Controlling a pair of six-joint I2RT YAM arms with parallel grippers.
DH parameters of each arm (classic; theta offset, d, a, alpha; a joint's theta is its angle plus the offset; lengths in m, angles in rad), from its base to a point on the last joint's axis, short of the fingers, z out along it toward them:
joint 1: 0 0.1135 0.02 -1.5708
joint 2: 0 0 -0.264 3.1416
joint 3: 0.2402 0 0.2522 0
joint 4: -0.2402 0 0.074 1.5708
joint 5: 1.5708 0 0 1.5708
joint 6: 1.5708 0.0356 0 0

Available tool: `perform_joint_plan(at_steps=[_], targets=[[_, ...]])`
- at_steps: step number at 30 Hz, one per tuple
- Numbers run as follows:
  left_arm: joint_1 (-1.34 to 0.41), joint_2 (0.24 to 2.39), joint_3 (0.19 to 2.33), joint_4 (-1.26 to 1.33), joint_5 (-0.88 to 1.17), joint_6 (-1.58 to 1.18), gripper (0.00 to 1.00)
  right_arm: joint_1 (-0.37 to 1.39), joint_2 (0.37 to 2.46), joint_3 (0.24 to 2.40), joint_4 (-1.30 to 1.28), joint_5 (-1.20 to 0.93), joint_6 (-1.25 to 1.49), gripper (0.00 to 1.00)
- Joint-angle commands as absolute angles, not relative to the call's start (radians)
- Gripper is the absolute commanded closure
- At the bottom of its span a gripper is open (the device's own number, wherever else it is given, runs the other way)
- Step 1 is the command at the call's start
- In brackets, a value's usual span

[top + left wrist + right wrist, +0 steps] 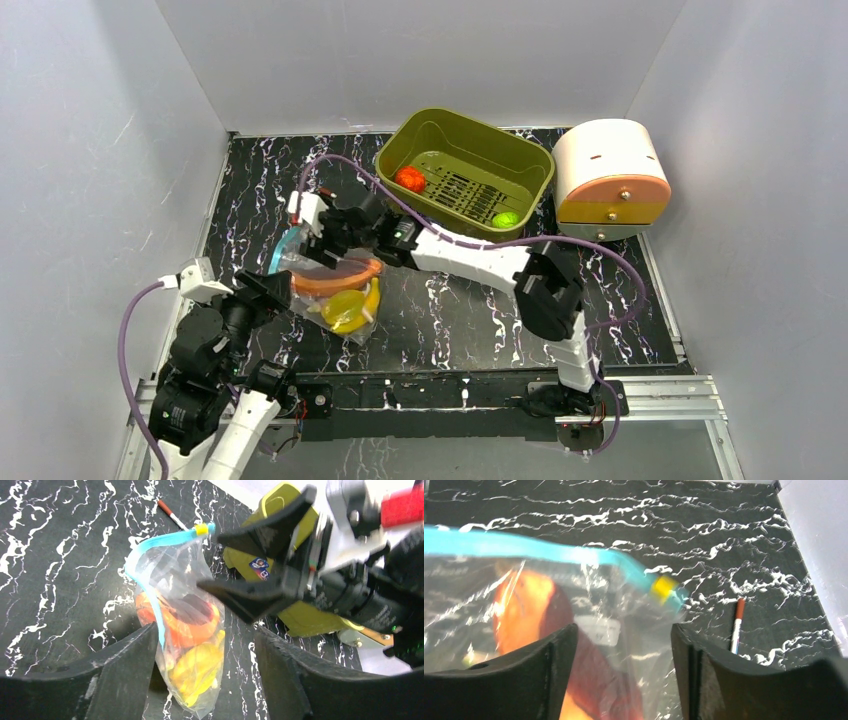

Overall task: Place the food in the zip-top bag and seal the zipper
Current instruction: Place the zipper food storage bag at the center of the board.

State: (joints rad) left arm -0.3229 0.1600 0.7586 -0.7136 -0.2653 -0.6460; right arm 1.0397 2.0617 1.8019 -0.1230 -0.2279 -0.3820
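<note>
The zip-top bag (330, 285) lies on the dark marbled worktop (450, 310), left of centre, between the two arms. Its zipper (150, 555), a teal-blue strip, curves along the mouth edge and ends at a small yellow slider (201, 529); whether the strip is pressed closed along its length cannot be told. Inside the bag are the orange carrot (175, 627) and, below it, the yellow banana (197, 670). A dark red-purple piece (192, 607) sits against the carrot, and its kind cannot be made out through the plastic. The left gripper (205, 635) is at the bag's near-left side with its jaws wide; the pouch lies in the gap between them, close to one finger and apart from the other. The right gripper (624, 630) is at the far end of the bag near the zipper, jaws also spread wide, with clear plastic showing between them and no clamp on it. The olive-green tub (440, 125) stands at the back of the worktop and holds the red-orange tomato (409, 180) and the green fruit (505, 219), well apart from each other. A white and orange drum-shaped object (610, 175) stands just beside the tub on its right. A thin red-tipped stick (170, 512) lies on the worktop beyond the slider end of the bag
</note>
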Motion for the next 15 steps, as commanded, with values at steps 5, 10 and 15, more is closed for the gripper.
perform_joint_plan(at_steps=[5,10,15], targets=[[-0.322,0.259,0.908,-0.783,-0.305,-0.601,0.21,1.043,1.764,1.51,0.073,-0.239,-0.185,0.03],[-0.321,0.289,0.93,-0.741,-0.238,-0.55,0.02,1.042,1.601,1.366,0.075,-0.236,-0.063,0.02],[-0.321,0.345,0.969,-0.726,-0.206,-0.483,0.02,1.043,1.455,1.304,-0.022,-0.1,0.056,0.02]])
